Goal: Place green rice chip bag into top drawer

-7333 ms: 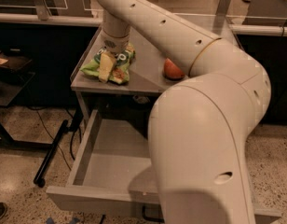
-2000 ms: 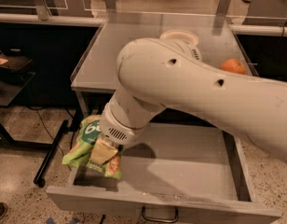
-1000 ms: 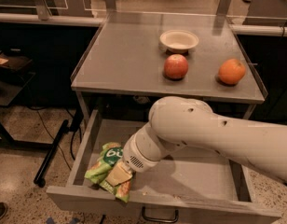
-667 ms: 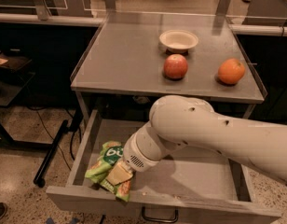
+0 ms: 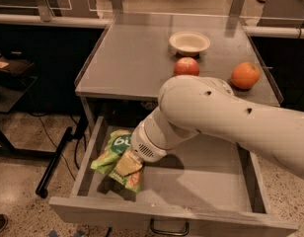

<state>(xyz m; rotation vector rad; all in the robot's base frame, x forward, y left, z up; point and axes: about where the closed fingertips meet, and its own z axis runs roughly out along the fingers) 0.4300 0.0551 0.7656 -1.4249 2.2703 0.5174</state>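
Lowered into drawer (image 5: 206, 182), tool (image 5: 127, 165) grips half-hidden bag (image 5: 114, 146).

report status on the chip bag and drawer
Gripper low in top drawer, left side, shut on green rice chip bag. Bag inside drawer, not yet released. On cabinet top: apple, orange, bowl, out of the way.

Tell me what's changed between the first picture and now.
The hand has carried the bag off the table, down into the left front of the open drawer, and still grips it there. The arm swung down with it, uncovering the bowl. The apple and orange stayed on the table; the drawer stayed open.
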